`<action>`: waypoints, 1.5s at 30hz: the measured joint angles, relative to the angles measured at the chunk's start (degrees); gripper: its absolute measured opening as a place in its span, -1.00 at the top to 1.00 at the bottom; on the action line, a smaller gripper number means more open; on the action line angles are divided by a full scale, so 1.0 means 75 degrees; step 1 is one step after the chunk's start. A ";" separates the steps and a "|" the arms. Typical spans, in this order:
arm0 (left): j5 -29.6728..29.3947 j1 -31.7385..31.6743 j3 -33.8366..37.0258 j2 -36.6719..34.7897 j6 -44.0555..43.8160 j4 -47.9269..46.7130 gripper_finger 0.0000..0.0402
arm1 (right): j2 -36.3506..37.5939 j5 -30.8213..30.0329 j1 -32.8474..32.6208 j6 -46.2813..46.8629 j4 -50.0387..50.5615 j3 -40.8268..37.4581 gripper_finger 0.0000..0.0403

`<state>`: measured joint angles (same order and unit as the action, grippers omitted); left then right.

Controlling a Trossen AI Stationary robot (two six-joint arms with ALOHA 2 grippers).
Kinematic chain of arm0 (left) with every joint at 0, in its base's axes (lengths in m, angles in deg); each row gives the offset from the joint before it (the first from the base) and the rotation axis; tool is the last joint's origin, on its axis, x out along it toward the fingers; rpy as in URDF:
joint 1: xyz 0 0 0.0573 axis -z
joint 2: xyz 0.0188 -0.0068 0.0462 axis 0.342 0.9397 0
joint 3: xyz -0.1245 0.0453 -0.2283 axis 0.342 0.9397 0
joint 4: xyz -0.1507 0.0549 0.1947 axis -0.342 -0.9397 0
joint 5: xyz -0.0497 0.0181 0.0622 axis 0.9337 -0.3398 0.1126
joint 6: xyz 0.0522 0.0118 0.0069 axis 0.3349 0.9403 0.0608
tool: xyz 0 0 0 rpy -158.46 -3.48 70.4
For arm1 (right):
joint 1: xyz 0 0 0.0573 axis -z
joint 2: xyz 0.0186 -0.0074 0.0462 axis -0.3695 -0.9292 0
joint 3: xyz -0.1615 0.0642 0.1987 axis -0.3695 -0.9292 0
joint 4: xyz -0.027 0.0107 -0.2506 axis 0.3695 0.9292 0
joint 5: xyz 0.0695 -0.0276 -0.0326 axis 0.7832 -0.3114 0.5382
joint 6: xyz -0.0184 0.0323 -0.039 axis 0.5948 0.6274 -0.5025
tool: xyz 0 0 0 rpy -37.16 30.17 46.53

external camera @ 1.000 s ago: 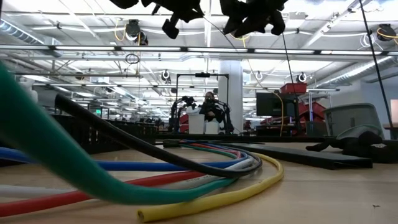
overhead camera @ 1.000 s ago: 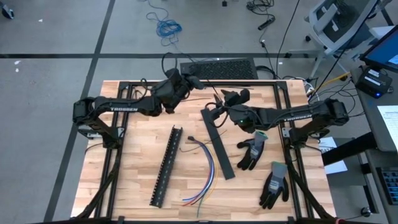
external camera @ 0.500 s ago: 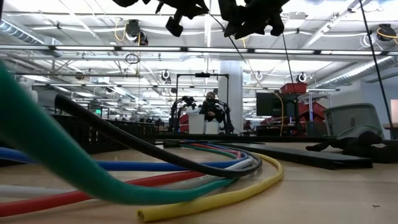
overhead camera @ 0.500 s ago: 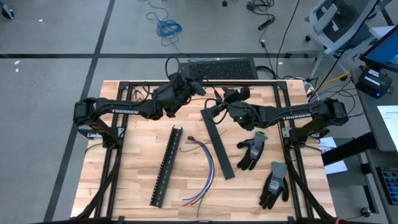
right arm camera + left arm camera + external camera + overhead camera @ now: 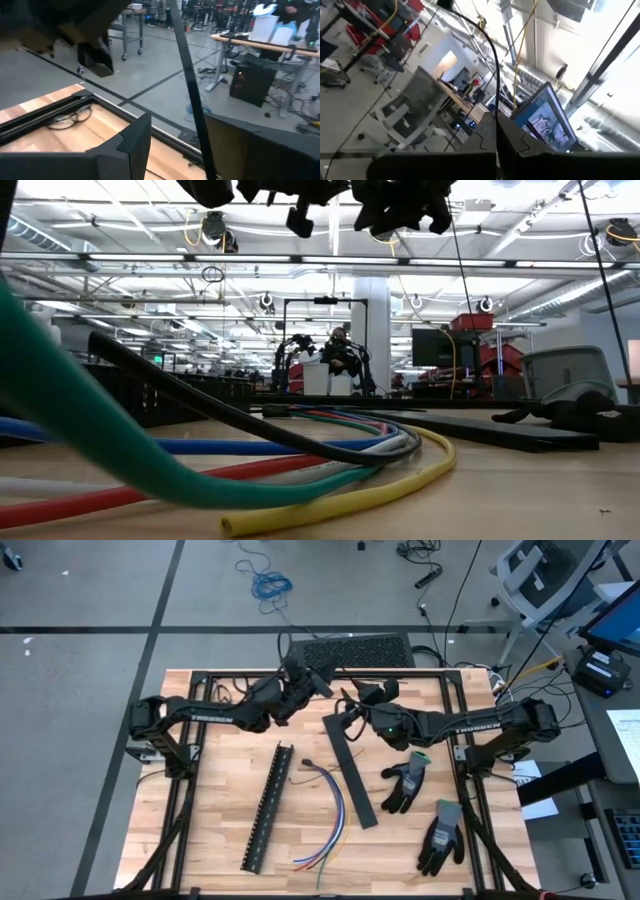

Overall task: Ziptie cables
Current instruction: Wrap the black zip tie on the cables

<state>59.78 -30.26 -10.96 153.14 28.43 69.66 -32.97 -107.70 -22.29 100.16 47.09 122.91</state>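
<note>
Black slotted plastic strip (image 5: 266, 807) lower left of centre; the loose multicoloured cables (image 5: 328, 812) just right, well below both grippers. Left gripper (image 5: 318, 681) clenched on a thin black strand (image 5: 490, 60); right gripper (image 5: 345, 708) part-open around it; grey work gloves (image 5: 425, 810) right.

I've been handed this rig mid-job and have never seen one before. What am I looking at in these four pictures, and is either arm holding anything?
These are two dark robot arms, each ending in a two-finger gripper. One camera looks straight down on the table, one sits at table-top height, and one rides on each wrist.

From above, the wooden table holds the cables, a black slotted strip, a flat black strip and two gloves. The low camera sits right beside the cables, so they look huge there.

Both arms are raised near the far edge. The left gripper is shut on a thin black strap. The same strap seems to run past the right gripper, which looks open. The cables lie untouched.
</note>
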 joint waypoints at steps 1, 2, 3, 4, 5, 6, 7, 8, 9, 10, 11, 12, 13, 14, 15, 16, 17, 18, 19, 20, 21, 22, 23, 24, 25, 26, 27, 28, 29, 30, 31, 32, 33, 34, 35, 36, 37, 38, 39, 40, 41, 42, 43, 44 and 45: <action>-0.0042 0.0000 0.0000 -0.0002 0.0101 0.0020 1.00 | 0.0000 -0.0045 -0.0003 -0.0031 0.0005 0.0000 0.18; -0.0062 0.0000 0.0000 -0.0001 0.0306 0.0026 1.00 | 0.0000 -0.0118 -0.0017 -0.0034 0.0012 0.0007 0.18; -0.0147 0.0000 0.0000 -0.0001 0.0571 0.0018 1.00 | 0.0009 -0.0148 -0.0065 -0.0034 0.0022 0.0027 0.18; -0.0281 0.0001 0.0000 0.0000 0.0845 0.0019 1.00 | 0.0033 -0.0133 -0.0106 -0.0054 0.0046 0.0070 0.18; -0.0432 0.0003 0.0000 0.0000 0.1074 0.0023 1.00 | 0.0052 -0.0129 -0.0153 -0.0121 0.0040 0.0146 0.18; -0.0558 0.0003 0.0000 0.0000 0.1248 0.0028 1.00 | 0.0067 -0.0148 -0.0213 -0.0240 0.0006 0.0227 0.18; -0.0661 0.0003 0.0000 -0.0003 0.1345 0.0031 1.00 | 0.0071 -0.0222 -0.0269 -0.0422 0.0009 0.0303 0.18; -0.0680 0.0000 0.0000 -0.0003 0.1351 0.0031 1.00 | 0.0073 -0.0360 -0.0315 -0.0622 0.0044 0.0370 0.18; -0.0680 0.0000 0.0000 -0.0002 0.1345 0.0028 1.00 | 0.0069 -0.0503 -0.0353 -0.0822 0.0064 0.0425 0.18; -0.0680 0.0000 0.0000 -0.0001 0.1356 -0.0001 1.00 | 0.0064 -0.0612 -0.0372 -0.1007 0.0081 0.0478 0.18; -0.0682 0.0002 -0.0003 -0.0001 0.1441 -0.0062 1.00 | 0.0064 -0.0693 -0.0376 -0.1159 0.0071 0.0523 0.18; -0.0708 0.0018 -0.0006 -0.0002 0.1585 -0.0104 1.00 | 0.0064 -0.0787 -0.0370 -0.1272 0.0067 0.0556 0.18; -0.0763 0.0044 -0.0006 -0.0001 0.1741 -0.0166 1.00 | 0.0064 -0.0829 -0.0367 -0.1387 0.0062 0.0590 0.18; -0.0860 0.0068 -0.0006 0.0000 0.1901 -0.0204 1.00 | 0.0064 -0.0836 -0.0367 -0.1452 0.0066 0.0613 0.18; -0.0969 0.0092 -0.0006 -0.0003 0.2038 -0.0219 1.00 | 0.0064 -0.0835 -0.0365 -0.1470 0.0071 0.0633 0.19; -0.1060 0.0120 -0.0006 -0.0001 0.2158 -0.0215 1.00 | 0.0064 -0.0835 -0.0366 -0.1471 0.0071 0.0638 0.19; -0.1099 0.0141 -0.0019 -0.0003 0.2223 -0.0208 1.00 | 0.0062 -0.0837 -0.0366 -0.1453 0.0099 0.0642 0.20; -0.1114 0.0159 -0.0054 -0.0003 0.2262 -0.0210 1.00 | 0.0044 -0.0838 -0.0348 -0.1407 0.0164 0.0644 0.22; -0.1111 0.0192 -0.0114 0.0000 0.2265 -0.0222 1.00 | 0.0028 -0.0824 -0.0323 -0.1374 0.0256 0.0644 0.24; -0.1102 0.0206 -0.0175 -0.0001 0.2266 -0.0225 1.00 | 0.0015 -0.0777 -0.0314 -0.1336 0.0372 0.0643 0.26; -0.1094 0.0237 -0.0241 0.0000 0.2315 -0.0226 1.00 | -0.0013 -0.0740 -0.0285 -0.1274 0.0447 0.0641 0.28; -0.1077 0.0255 -0.0296 -0.0002 0.2410 -0.0231 1.00 | -0.0049 -0.0737 -0.0268 -0.1181 0.0445 0.0641 0.31; -0.1073 0.0274 -0.0331 -0.0003 0.2546 -0.0243 1.00 | -0.0067 -0.0720 -0.0265 -0.1126 0.0458 0.0641 0.33; -0.1064 0.0277 -0.0355 -0.0003 0.2666 -0.0253 1.00 | -0.0073 -0.0717 -0.0262 -0.1104 0.0463 0.0641 0.35; -0.1048 0.0280 -0.0368 -0.0003 0.2745 -0.0277 1.00 | -0.0081 -0.0717 -0.0262 -0.1070 0.0459 0.0641 0.36; -0.1033 0.0283 -0.0370 -0.0003 0.2746 -0.0290 1.00 | -0.0090 -0.0717 -0.0265 -0.1022 0.0444 0.0641 0.38; -0.0962 0.0277 -0.0370 -0.0003 0.2739 -0.0302 1.00 | -0.0096 -0.0715 -0.0263 -0.1016 0.0437 0.0641 0.39; -0.0894 0.0274 -0.0370 -0.0003 0.2731 -0.0334 1.00 | -0.0101 -0.0714 -0.0250 -0.1025 0.0447 0.0641 0.40; -0.0869 0.0271 -0.0373 -0.0003 0.2718 -0.0404 1.00 | -0.0107 -0.0711 -0.0239 -0.1031 0.0454 0.0641 0.42; -0.0865 0.0271 -0.0373 -0.0003 0.2636 -0.0459 1.00 | -0.0108 -0.0713 -0.0233 -0.1031 0.0455 0.0641 0.43; -0.0853 0.0281 -0.0373 -0.0003 0.2527 -0.0483 1.00 | -0.0108 -0.0716 -0.0230 -0.1029 0.0450 0.0641 0.45; -0.0845 0.0286 -0.0373 -0.0003 0.2464 -0.0497 1.00 | -0.0108 -0.0717 -0.0229 -0.1025 0.0444 0.0641 0.48; -0.0843 0.0287 -0.0373 -0.0003 0.2389 -0.0511 1.00 | -0.0108 -0.0719 -0.0227 -0.1025 0.0444 0.0641 0.52; -0.0840 0.0289 -0.0373 -0.0003 0.2341 -0.0514 1.00 | -0.0108 -0.0717 -0.0227 -0.1025 0.0453 0.0641 0.56; -0.0833 0.0289 -0.0376 -0.0003 0.2330 -0.0532 1.00 | -0.0108 -0.0717 -0.0230 -0.1025 0.0451 0.0641 0.62; -0.0820 0.0289 -0.0376 -0.0003 0.2330 -0.0556 1.00 | -0.0108 -0.0717 -0.0230 -0.1025 0.0447 0.0641 0.68; -0.0798 0.0289 -0.0376 -0.0003 0.2327 -0.0589 1.00 | -0.0108 -0.0717 -0.0231 -0.1025 0.0444 0.0641 0.75; -0.0774 0.0291 -0.0376 -0.0003 0.2323 -0.0607 1.00 | -0.0108 -0.0714 -0.0233 -0.1025 0.0449 0.0641 0.82; -0.0754 0.0291 -0.0376 -0.0003 0.2321 -0.0606 1.00 | -0.0108 -0.0714 -0.0233 -0.1032 0.0452 0.0641 0.90; -0.0724 0.0291 -0.0376 -0.0003 0.2314 -0.0602 1.00 | -0.0108 -0.0714 -0.0233 -0.1060 0.0449 0.0641 0.94; -0.0716 0.0294 -0.0376 -0.0003 0.2314 -0.0593 1.00 | -0.0108 -0.0715 -0.0233 -0.1080 0.0443 0.0641 0.97; -0.0710 0.0301 -0.0376 -0.0003 0.2314 -0.0593 1.00 | -0.0108 -0.0716 -0.0233 -0.1073 0.0447 0.0641 0.97; -0.0709 0.0309 -0.0376 -0.0003 0.2314 -0.0593 1.00 | -0.0108 -0.0714 -0.0233 -0.1047 0.0455 0.0641 0.97; -0.0709 0.0315 -0.0376 -0.0003 0.2312 -0.0593 1.00 | -0.0108 -0.0714 -0.0233 -0.1040 0.0458 0.0641 0.98; -0.0709 0.0321 -0.0376 -0.0003 0.2312 -0.0593 1.00 | -0.0108 -0.0714 -0.0233 -0.1035 0.0455 0.0641 0.99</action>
<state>54.46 -27.86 -13.78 153.12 45.77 65.22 -33.78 -113.06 -24.03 92.40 50.50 127.72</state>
